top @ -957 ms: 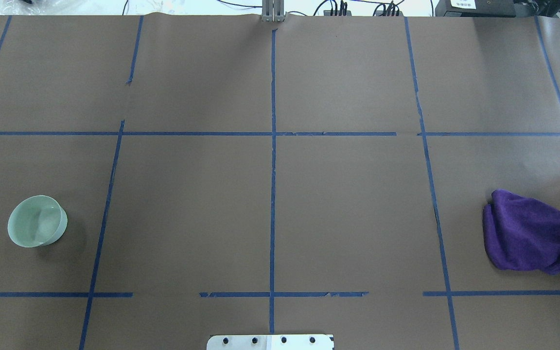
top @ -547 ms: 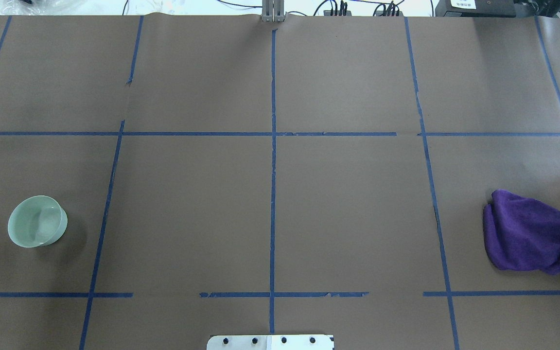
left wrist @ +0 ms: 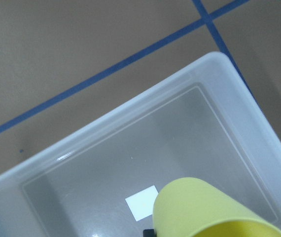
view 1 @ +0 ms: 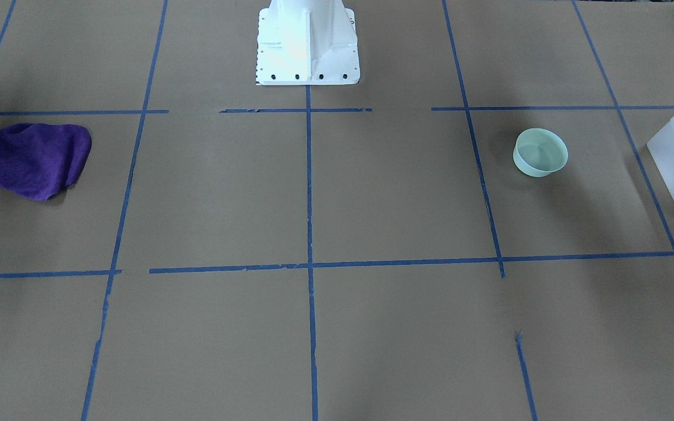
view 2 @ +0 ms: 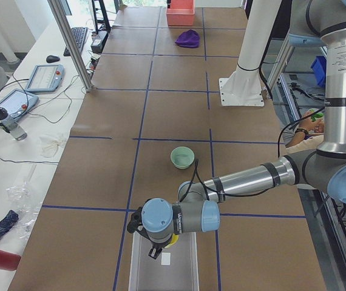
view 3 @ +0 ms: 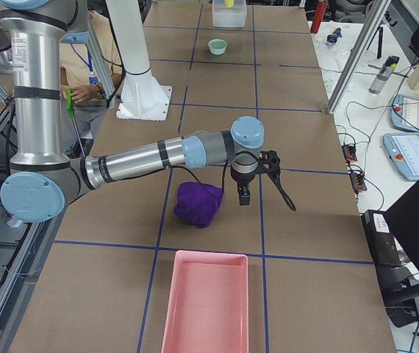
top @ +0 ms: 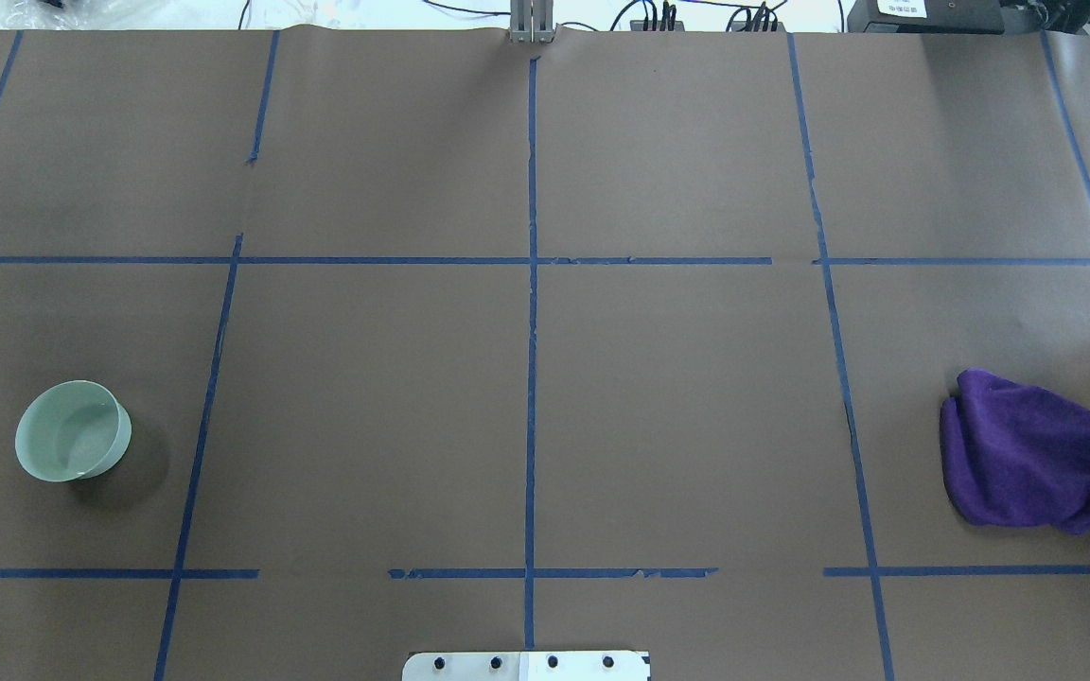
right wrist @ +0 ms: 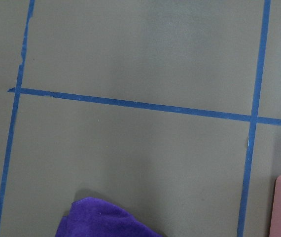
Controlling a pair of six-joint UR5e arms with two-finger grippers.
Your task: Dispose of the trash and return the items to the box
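Left jaws hold yellow cup [left wrist: 204, 210] over box [left wrist: 130, 107] containing white label [left wrist: 141, 202].

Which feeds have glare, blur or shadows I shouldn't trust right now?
Exterior front-facing: the white robot base is blown out, with its surface detail lost. Left wrist-mounted: the yellow cup sits so near the lens that it is cropped and soft, and the box rim shows a small glint. Overhead exterior: the light is even, with a soft shadow beside the bowl.
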